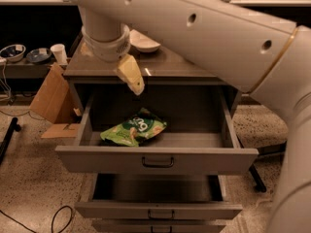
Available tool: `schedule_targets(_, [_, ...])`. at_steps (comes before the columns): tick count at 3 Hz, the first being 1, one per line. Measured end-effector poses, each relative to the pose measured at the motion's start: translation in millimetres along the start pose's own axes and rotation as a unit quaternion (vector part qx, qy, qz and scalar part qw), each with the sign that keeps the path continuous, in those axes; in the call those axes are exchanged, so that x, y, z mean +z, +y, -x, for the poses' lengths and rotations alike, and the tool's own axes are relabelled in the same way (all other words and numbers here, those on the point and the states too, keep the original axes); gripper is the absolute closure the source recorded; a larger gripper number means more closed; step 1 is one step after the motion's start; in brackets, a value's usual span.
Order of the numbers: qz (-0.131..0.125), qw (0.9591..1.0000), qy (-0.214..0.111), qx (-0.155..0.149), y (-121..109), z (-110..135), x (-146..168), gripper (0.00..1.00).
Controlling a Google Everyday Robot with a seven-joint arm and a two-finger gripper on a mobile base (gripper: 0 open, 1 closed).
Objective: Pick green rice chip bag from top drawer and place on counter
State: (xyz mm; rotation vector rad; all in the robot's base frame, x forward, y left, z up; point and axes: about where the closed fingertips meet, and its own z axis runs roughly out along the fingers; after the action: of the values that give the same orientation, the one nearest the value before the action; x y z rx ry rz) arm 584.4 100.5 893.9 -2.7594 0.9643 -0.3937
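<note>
Far left of the top drawer (204, 160), a white cup (59, 54) sits on a low shelf, and a cardboard sheet (51, 96) leans beside the cabinet. The drawer itself is pulled right out. My gripper (133, 81) hangs above the drawer's rear left part, yellowish tip angled down over the opening. It holds nothing, but whether it is parted or closed I cannot tell from here. Just below it and toward the drawer's front, the green rice chip bag (134, 128) lies flat on the drawer floor, left of the middle, clear of my gripper. Behind the drawer and above it is the counter (170, 67), with a white bowl (142, 41) on it. The black handle (158, 162) sits mid-front on the drawer panel. Under the top drawer, the lower drawer (155, 210) also stands part open. My arm (218, 33) sweeps over the drawer to the right.
</note>
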Motion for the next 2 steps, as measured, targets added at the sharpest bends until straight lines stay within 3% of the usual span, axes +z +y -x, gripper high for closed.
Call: schedule_targets(2, [0.035,0.999,-0.027,-0.001,36.3,1.7,89.1,0.0])
